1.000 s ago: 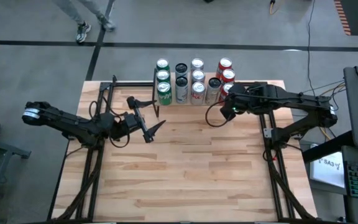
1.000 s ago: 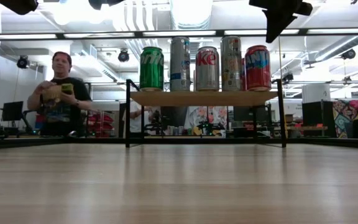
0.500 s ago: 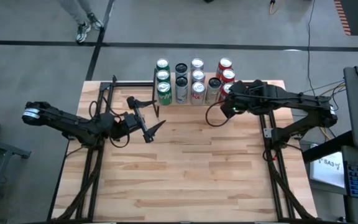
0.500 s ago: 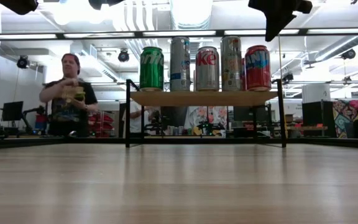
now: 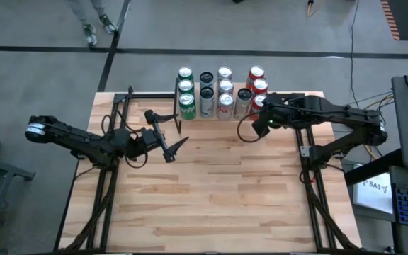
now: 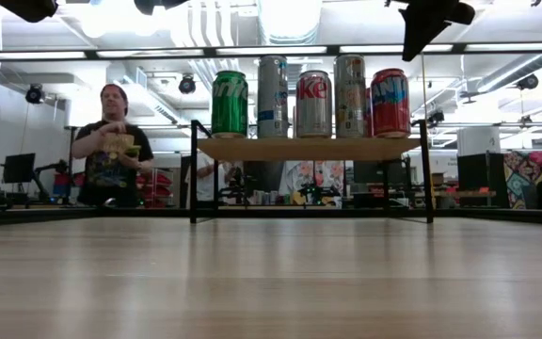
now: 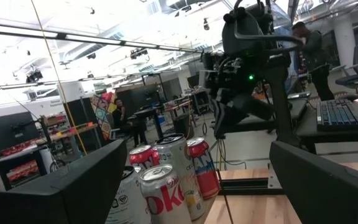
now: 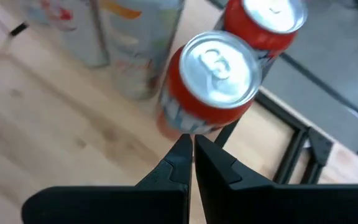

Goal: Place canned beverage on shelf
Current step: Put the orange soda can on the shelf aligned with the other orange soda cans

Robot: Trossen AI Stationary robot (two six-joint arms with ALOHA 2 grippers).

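Right gripper (image 5: 260, 127), shut and empty, hovers beside the shelf (image 5: 218, 115); withdraw straight without nudging the red can (image 8: 211, 78).

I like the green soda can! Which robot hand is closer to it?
The left hand. It is open, hanging just in front of the shelf end where the green can stands. The right hand is shut, by the red cans at the other end.

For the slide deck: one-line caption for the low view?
Five cans lined up on the shelf, right hand hanging shut above.
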